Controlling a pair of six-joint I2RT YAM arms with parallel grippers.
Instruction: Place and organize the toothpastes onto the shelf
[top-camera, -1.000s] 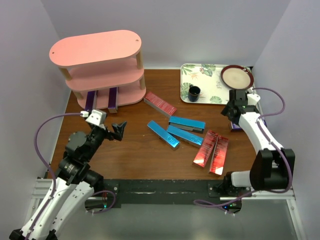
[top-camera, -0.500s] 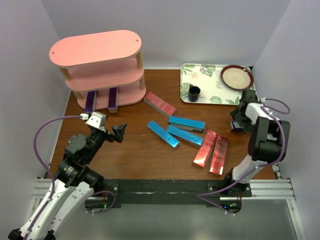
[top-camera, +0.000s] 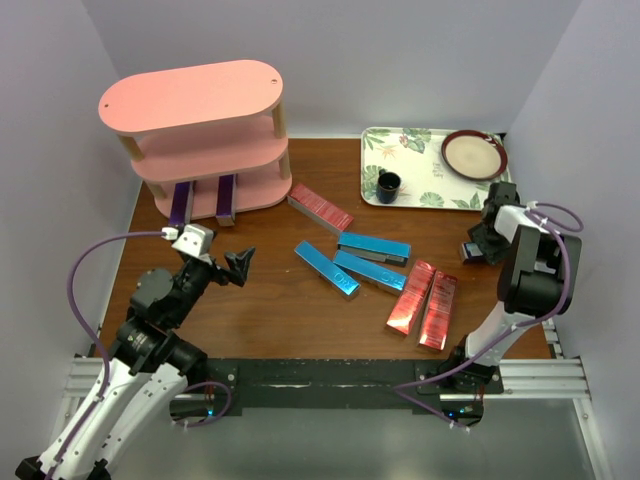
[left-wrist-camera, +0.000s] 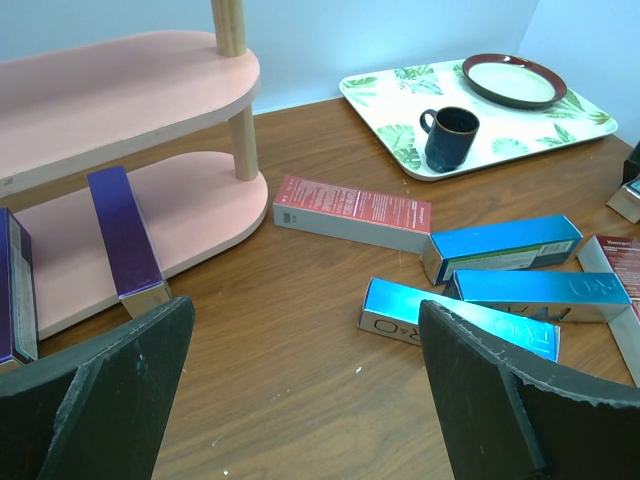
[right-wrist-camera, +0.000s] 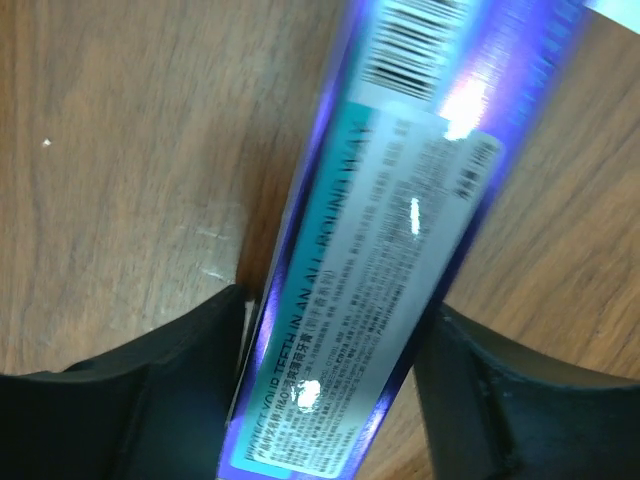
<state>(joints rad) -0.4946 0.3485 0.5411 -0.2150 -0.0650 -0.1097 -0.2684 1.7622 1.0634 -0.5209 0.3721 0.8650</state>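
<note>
Black right claw (right-wrist-camera: 335, 310): is gripping a purple carton (right-wrist-camera: 400, 200), one finger pressing on each long side, at the 3 o'clock edge of the table (top-camera: 270, 310).
Purple carton: is showing its printed silvery face and barcode to the wrist camera; whether it is resting on the wood cannot be told.
Left claw (left-wrist-camera: 305, 320): is gaping wide and holding nothing, hanging over bare wood at about 8 o'clock on the table.
Blue cartons: three are lying near the table's centre, (top-camera: 374, 246), (top-camera: 326, 268) and (top-camera: 368, 270), the last two side by side.
Red pair: two are lying side by side at 4 o'clock from the centre, (top-camera: 411, 297) and (top-camera: 438, 310).
Red carton (top-camera: 320, 207): is lying alone at 12 o'clock from the blue ones, just beside the shelf's foot.
Shelf (top-camera: 190, 95): is standing at 10 o'clock on the table, carrying two more purple cartons (top-camera: 181, 203) (top-camera: 227, 198) on its bottom tier, their ends jutting over the near rim.
Tray (top-camera: 415, 150): is sitting at 1 o'clock, bearing a dark cup (top-camera: 388, 186) and a plate (top-camera: 474, 153).
</note>
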